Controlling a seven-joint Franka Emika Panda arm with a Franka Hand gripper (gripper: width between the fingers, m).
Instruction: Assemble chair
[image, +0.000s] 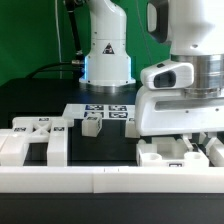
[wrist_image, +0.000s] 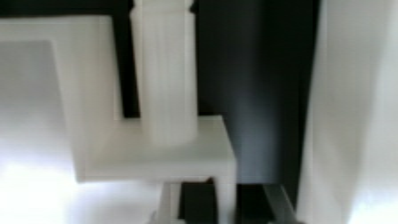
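Note:
Several white chair parts with tags lie on the black table. A wide frame-like chair part (image: 32, 140) sits at the exterior view's left, and a small block (image: 93, 125) lies near the middle. My gripper (image: 186, 143) is low at the exterior view's right, among blocky chair parts (image: 168, 153). In the wrist view, a white post (wrist_image: 160, 70) rises from a white block (wrist_image: 164, 152), with a white frame (wrist_image: 63, 100) beside it and a white wall (wrist_image: 347, 100) on the other side. My gripper's (wrist_image: 230, 203) dark fingertips (wrist_image: 199, 203) stand close together, with only a thin pale strip between them.
The marker board (image: 103, 110) lies flat behind the parts. A long white rail (image: 110, 181) runs along the table's front edge. The arm's base (image: 107, 55) stands at the back centre.

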